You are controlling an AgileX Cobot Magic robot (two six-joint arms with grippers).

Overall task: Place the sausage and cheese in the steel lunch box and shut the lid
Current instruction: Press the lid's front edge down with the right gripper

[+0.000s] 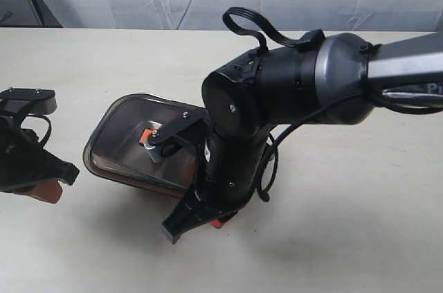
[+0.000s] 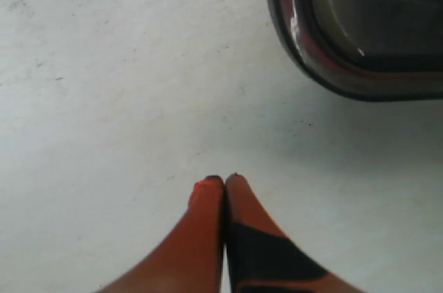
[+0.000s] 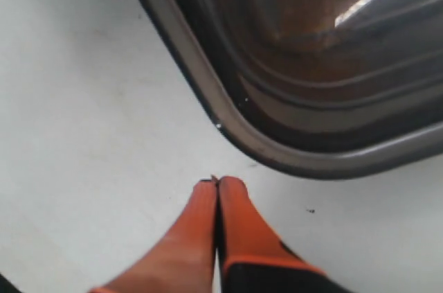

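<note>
1. One lid point(image 1: 131, 137), dark and smoky, lies flat on the counter point(image 1: 346, 224) left of centre, with its orange valve point(image 1: 147, 133) facing up. It appears to sit on the steel lunch box, which is hidden beneath it.
2. Sausage and cheese: neither shows on the counter. Judged to be inside, but nothing can be made out through the tinted lid.
3. Lid's long axis seems to run roughly left-right in the exterior view, slightly tilted. The right arm covers its right end, so this is unsure.
4. Key relation: the right pincer point(image 3: 218, 182) is clenched and empty, tips pointing down, well above the counter. It is just beside the lid's near rounded corner, not touching it, and the lid lies straight ahead of the tips.
5. The right arm hangs over the lid's right part and is the nearer of the two. Any press-down to seat the lid would likely be its job, from above rather than from the side.
6. The left pincer point(image 2: 225, 179) is also clenched and holds nothing. It is off the lid's left end, clearly apart from it, and the lid's corner lies ahead of it and off to one side.
7. Room: bare counter all round the lid. The far edge is well apart, and nothing is in the way.
8. Cannot tell if the lid is fully pressed home.
</note>
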